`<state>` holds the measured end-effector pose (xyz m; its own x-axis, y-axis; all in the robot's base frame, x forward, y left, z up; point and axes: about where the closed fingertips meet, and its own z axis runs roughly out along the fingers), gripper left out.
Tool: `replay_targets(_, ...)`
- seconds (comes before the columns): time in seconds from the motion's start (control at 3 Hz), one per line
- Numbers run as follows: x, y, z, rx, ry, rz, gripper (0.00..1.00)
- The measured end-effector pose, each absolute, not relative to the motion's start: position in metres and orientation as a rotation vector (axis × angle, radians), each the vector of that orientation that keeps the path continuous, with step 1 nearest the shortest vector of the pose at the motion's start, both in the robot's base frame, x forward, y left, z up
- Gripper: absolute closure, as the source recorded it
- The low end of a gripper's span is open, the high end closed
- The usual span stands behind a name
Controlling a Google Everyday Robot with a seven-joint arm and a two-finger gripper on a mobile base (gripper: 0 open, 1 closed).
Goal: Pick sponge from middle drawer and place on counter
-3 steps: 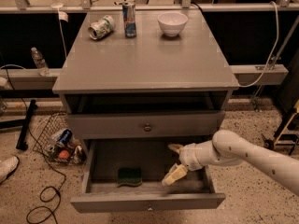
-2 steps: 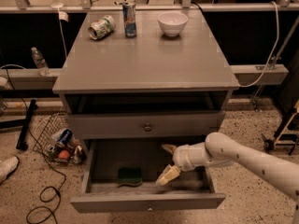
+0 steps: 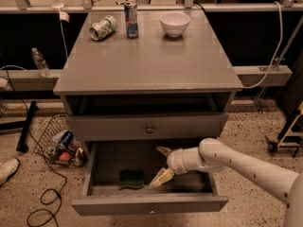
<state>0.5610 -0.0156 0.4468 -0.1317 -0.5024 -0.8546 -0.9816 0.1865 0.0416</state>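
The sponge (image 3: 131,178) lies flat in the open middle drawer (image 3: 149,205), left of centre and near the front wall, green face up. The pincer (image 3: 162,165) hangs inside the same drawer just to the sponge's right, its two pale fingers spread apart with nothing between them. Whether the nearer fingertip touches the sponge I cannot tell.

From the pincer the sponge sits at about 8 o'clock. Its long axis runs 9 to 3, parallel to the drawer front, while the fingers open roughly along 12 to 6. I judge this suits a grip across the sponge's short width after a short shift toward 8 o'clock and down. The counter (image 3: 151,60) lies at 12 o'clock, above the drawers.
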Motion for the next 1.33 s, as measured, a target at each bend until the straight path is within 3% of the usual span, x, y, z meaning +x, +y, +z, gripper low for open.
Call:
replay_targets(0.67, 0.567, 0.011, 0.429, -1.394, 1.680, 0.900, 0.00)
replay_targets(1.33, 0.562, 0.035, 0.415, -1.436, 1.661, 0.843, 0.00)
